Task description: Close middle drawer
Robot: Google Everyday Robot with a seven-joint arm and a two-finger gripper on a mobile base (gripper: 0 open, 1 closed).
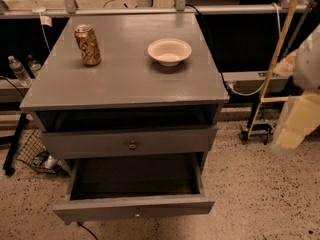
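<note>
The middle drawer (134,207) is a wide, shallow grey drawer pulled far out at the bottom of the grey cabinet (125,89). Its dark inside is open to view, and a small pale knob (137,215) sits at the centre of its front. Above it is the taller-fronted grey drawer (127,143) with a dark knob. My gripper (296,126) and pale arm hang at the right edge of the camera view. They are well to the right of the cabinet and touch nothing.
A soda can (88,45) and a white bowl (169,51) stand on the cabinet top. A yellow ladder-like frame (272,64) leans to the right of the cabinet. Water bottles (19,70) and a wire basket (35,154) are on the left. The floor is speckled.
</note>
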